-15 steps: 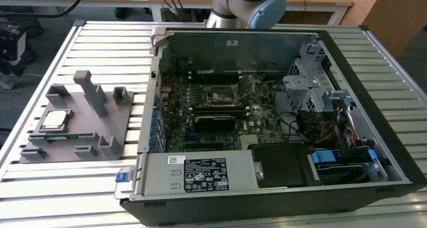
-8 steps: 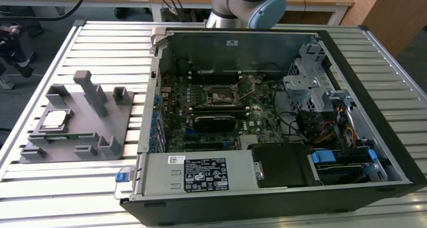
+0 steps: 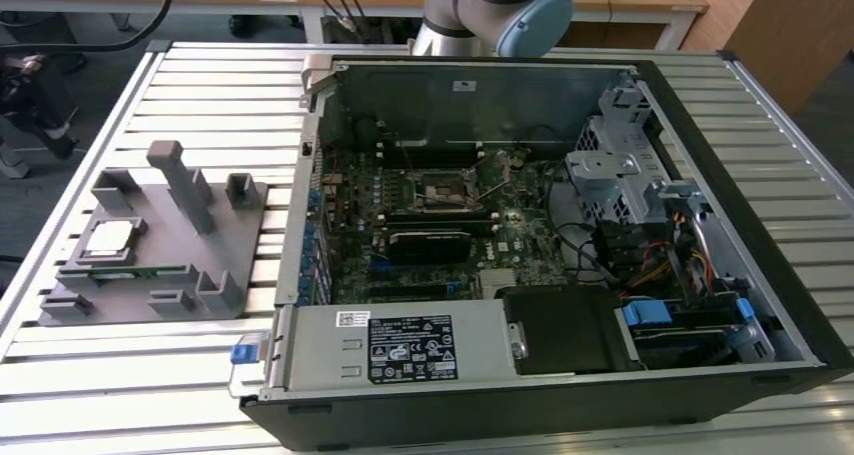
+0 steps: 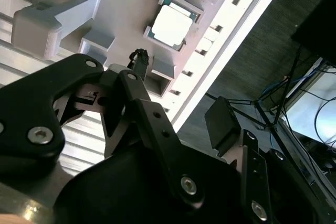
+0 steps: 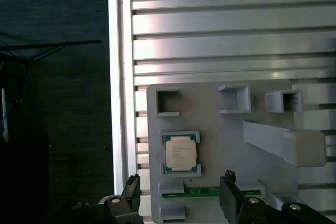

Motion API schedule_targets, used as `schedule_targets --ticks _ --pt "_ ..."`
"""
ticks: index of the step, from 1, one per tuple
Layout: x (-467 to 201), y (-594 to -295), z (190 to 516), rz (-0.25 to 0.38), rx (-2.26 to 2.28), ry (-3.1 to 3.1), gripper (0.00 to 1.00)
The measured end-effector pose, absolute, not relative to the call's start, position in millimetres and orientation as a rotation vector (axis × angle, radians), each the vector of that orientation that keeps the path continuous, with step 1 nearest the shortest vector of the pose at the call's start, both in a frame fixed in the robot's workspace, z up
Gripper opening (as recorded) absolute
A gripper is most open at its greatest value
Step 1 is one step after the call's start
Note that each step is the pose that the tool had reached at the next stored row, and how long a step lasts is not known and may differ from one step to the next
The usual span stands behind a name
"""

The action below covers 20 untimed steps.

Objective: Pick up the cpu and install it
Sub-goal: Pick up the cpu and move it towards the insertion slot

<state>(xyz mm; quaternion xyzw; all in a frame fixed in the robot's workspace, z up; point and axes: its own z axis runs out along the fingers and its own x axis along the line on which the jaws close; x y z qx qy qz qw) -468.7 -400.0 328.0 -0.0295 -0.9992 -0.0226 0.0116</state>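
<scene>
The silvery square cpu (image 5: 181, 153) lies in a gray holder (image 5: 220, 135), gripper (image 5: 180, 183) spread wide, empty.

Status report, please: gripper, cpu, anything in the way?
The gripper open, empty, above the gray holder. The cpu seated in its pocket, untouched. Green memory stick lies alongside; nothing covers the chip.

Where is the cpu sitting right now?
The cpu lies on the grey holder at the exterior view's left, outside the computer case, beside the green memory stick.
</scene>
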Motion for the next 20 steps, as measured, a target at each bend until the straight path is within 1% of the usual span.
schedule_targets --ticks 20 --pt "-469 -400 309 -0.064 -0.092 -3.019 0.7"
